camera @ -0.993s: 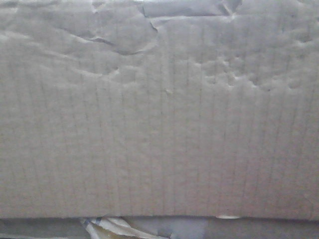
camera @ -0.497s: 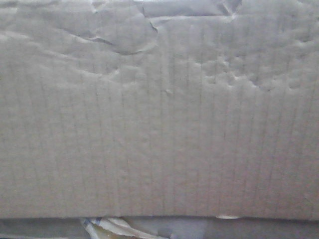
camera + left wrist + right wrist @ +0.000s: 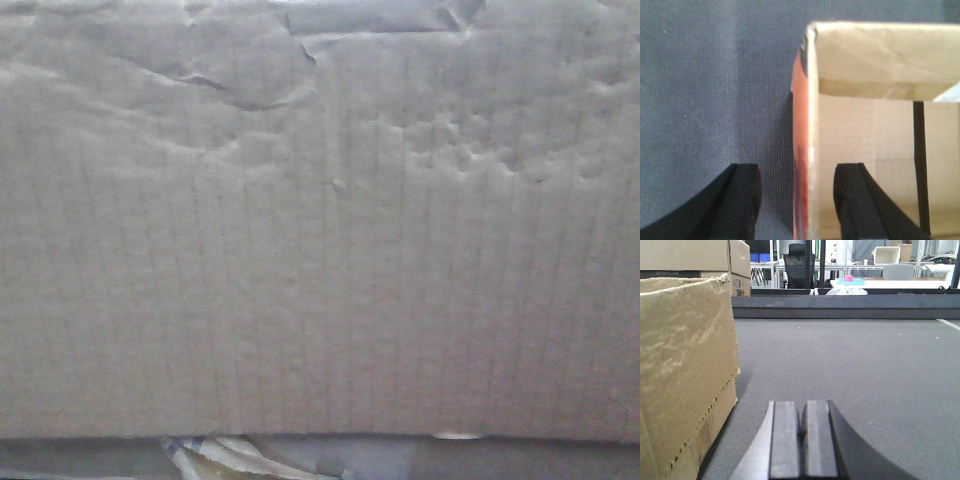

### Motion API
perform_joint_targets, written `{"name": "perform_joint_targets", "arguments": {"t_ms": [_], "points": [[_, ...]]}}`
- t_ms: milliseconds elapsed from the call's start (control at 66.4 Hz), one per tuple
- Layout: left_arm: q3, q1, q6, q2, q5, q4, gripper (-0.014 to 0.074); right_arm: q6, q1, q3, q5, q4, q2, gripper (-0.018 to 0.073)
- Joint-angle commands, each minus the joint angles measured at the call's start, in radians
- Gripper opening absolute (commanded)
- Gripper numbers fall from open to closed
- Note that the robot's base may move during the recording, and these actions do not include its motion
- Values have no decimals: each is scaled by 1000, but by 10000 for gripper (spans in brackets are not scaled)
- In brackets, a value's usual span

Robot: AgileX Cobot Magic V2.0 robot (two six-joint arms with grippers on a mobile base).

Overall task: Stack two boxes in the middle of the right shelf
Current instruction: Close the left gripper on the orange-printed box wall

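A tan cardboard box [image 3: 320,260] with a dented, creased side fills the front view. In the left wrist view my left gripper [image 3: 800,200] is open and straddles the upright wall of an open box [image 3: 880,50]. One finger is outside by the orange-printed face and the other is inside, neither touching the wall. In the right wrist view my right gripper [image 3: 803,440] is shut on nothing, low over the grey surface. A box [image 3: 685,365] with a torn top edge stands just to its left. The shelf is out of view.
Grey carpet-like surface [image 3: 850,365] stretches ahead to a dark raised ledge [image 3: 840,307]. More cardboard boxes [image 3: 695,255] stand behind at the far left. Beyond the ledge are an office chair [image 3: 799,265] and white tables [image 3: 890,284]. A thin dark bar [image 3: 920,165] shows inside the open box.
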Motion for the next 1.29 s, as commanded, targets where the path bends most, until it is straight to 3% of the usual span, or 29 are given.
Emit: {"name": "perform_joint_targets", "arguments": {"t_ms": [0,166,226,316,512,753,963,1069,1159,1279], "points": [[1,2,4,1,2,-5,253,-2,4,0,-24,-8,-3,-162],[1,2,4,1,2,-5,183,-2,4,0,-24,-8,-3,-162],[1,2,4,1,2,-5,96,-2,4,0,-24,-8,-3,-162],[1,2,4,1,4,-7,-109,-2,4,0,-24,-8,-3,-162],[-46,2,-58,-11,10,-40,-111,-2,4,0,-24,-8,-3,-162],[-308,7,-163,-62,10,-29,-111,-2,4,0,-24,-8,-3,-162],[-622,-4,-366,-74,89,-47,-111,-2,4,0,-24,-8,-3,-162],[-735,-63,-430,-74,162,-50,-111,-2,4,0,-24,-8,-3,-162],[-784,-151,-538,-74,162,-27,-111,-2,4,0,-24,-8,-3,-162],[-792,-324,-734,-74,162,97,-111,-2,4,0,-24,-8,-3,-162]]}}
